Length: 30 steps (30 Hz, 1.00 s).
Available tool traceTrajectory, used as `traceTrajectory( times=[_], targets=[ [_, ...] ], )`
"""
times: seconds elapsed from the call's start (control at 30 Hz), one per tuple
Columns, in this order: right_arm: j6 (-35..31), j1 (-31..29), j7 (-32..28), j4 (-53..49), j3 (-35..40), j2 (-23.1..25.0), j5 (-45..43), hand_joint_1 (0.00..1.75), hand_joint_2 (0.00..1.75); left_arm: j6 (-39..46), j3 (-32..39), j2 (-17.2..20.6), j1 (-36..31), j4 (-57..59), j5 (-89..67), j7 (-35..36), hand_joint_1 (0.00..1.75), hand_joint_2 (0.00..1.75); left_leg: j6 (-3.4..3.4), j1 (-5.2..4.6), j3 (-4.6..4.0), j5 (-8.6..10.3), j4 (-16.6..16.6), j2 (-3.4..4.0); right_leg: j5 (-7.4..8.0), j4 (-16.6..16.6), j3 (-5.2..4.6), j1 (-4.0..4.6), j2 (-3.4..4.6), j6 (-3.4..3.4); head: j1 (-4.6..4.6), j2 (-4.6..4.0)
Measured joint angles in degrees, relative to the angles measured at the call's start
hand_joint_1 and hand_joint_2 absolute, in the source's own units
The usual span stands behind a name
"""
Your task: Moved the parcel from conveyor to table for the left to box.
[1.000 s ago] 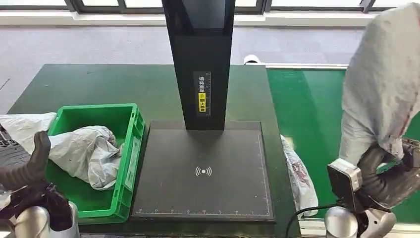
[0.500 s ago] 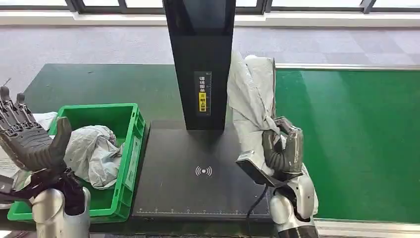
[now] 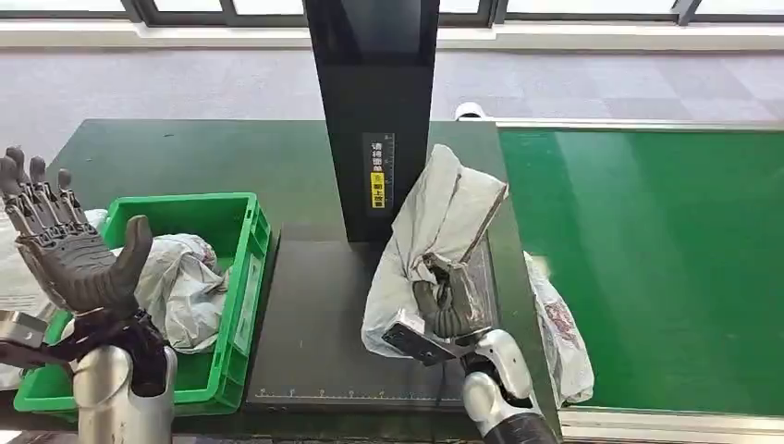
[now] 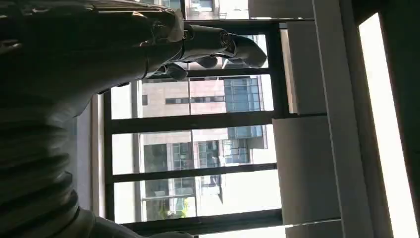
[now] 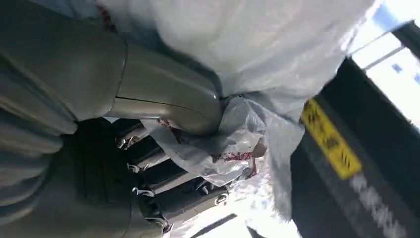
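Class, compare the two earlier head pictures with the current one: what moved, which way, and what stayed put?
The right hand, gripping the grey parcel throughout, carried it from above the green conveyor leftward and down to above the black scanner platform. The left hand shifted slightly with fingers spread beside the green crate. The bag in the crate, the bag at the conveyor edge and the black post stayed put.

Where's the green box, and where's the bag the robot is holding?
green box [image 3: 236, 205], head view, on its far rim.
bag [image 3: 434, 217], head view, on its upper part above the right hand [image 3: 450, 301].
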Motion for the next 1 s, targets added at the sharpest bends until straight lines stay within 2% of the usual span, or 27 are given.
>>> traceTrajectory(
  times=[0.23, 0.4, 0.57, 0.6, 0.63, 0.87, 1.0],
  targets=[
    [0.7, -1.4, 0.2, 3.8, 1.7, 0.2, 0.3, 1.75, 1.75, 0.0, -0.2, 0.2, -0.6, 0.5, 0.0, 0.0, 0.00, 1.75, 0.00, 0.00, -0.01, 0.00, 0.0, -0.01, 0.00, 0.0, 0.01, 0.00, 0.00, 0.00, -0.02, 0.00],
    [9.4, -3.9, -0.6, 9.6, 3.2, 0.7, -1.0, 1.75, 1.75, -0.4, -0.2, 0.3, -0.9, 1.4, 0.0, 0.5, 0.00, 1.75, 0.00, 0.00, 0.00, 0.00, 0.0, 0.00, 0.00, 0.0, -0.01, 0.00, 0.01, 0.00, -0.02, 0.00],
    [11.1, -5.6, -3.7, 17.6, 4.9, 2.2, -1.8, 1.75, 1.75, -0.9, -0.3, 0.3, -1.0, 2.3, 0.5, 0.5, 0.00, 1.75, -0.01, 0.00, 0.02, 0.01, 0.0, 0.01, 0.01, 0.0, -0.01, 0.01, 0.03, -0.02, -0.02, 0.02],
    [11.7, -6.1, -4.4, 18.9, 5.2, 2.4, -2.3, 1.64, 1.75, -0.9, -0.3, 0.3, -1.0, 2.5, 0.5, 0.5, 0.00, 1.75, -0.01, 0.00, 0.02, 0.01, 0.0, 0.02, 0.02, 0.0, -0.02, 0.01, 0.04, -0.02, 0.00, 0.00],
    [12.2, -6.4, -5.0, 19.7, 5.4, 2.5, -2.8, 0.00, 1.75, -0.9, -0.3, 0.3, -1.1, 2.7, 0.5, 0.5, 0.00, 1.75, -0.01, 0.00, 0.02, 0.01, 0.0, 0.03, 0.02, 0.0, -0.02, 0.01, 0.04, -0.02, 0.00, 0.02],
    [11.3, -6.9, -9.9, 21.1, 5.6, 2.8, -7.0, 0.00, 1.75, -0.9, -0.5, 0.3, -1.3, 3.2, 1.1, 0.5, 0.00, 1.75, -0.01, 0.00, 0.01, 0.01, 0.0, 0.02, 0.04, 0.0, -0.01, 0.01, 0.05, -0.04, -0.02, 0.00],
    [11.3, -6.8, -9.9, 20.1, 5.6, 2.8, -7.8, 0.00, 1.75, -0.9, -0.5, 0.3, -1.2, 3.2, 1.2, 0.6, 0.00, 1.75, -0.01, 0.00, 0.01, 0.01, 0.0, 0.02, 0.04, 0.0, -0.01, 0.01, 0.04, -0.04, -0.02, 0.02]
  ],
)
